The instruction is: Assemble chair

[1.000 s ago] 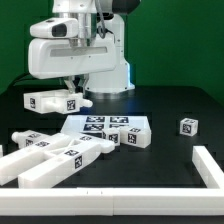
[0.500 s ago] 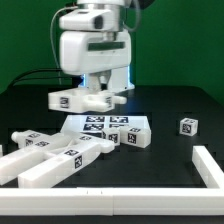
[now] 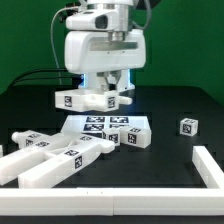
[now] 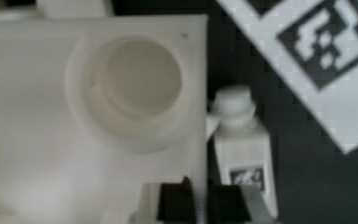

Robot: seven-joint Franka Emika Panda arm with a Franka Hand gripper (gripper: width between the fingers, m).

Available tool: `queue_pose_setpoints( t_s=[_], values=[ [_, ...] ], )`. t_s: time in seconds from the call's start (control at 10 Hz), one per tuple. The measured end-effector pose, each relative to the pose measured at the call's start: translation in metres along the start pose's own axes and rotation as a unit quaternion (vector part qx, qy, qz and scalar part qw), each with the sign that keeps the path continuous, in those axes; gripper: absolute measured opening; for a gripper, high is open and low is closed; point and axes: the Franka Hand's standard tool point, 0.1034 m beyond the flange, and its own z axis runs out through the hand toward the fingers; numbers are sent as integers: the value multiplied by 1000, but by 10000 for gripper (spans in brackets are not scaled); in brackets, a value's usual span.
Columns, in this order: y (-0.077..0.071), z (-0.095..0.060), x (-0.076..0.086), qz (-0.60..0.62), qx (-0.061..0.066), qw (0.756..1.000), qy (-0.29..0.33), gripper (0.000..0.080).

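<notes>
Tool [image 3: 108,98] pinches a chair bar [image 3: 70,98] aloft near the marker board [image 3: 95,123], cube [image 3: 187,126] well apart.

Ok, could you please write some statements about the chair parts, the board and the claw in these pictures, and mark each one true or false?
1. The claw is shut. True.
2. The hole in the white panel by the claw is square. False: the wrist view shows a round hole.
3. The long bars lie mostly on the exterior view's left of the marker board. True.
4. The small tagged cube stands on the marker board. False: it stands on the black table, apart from the board, on the exterior view's right of it.
</notes>
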Motion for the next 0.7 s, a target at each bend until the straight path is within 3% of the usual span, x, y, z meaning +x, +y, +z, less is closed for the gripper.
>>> queue_pose_setpoints(
  t_s=[0.1,0.3,0.4,0.7],
  values=[
    [7,-2,22,6,9,1000,-9,28],
    [8,-1,46,-58,27,998,-28,28],
    [-3,1,40,-63,23,998,-22,28],
    [-5,5,36,-169,31,985,-23,28]
  ],
)
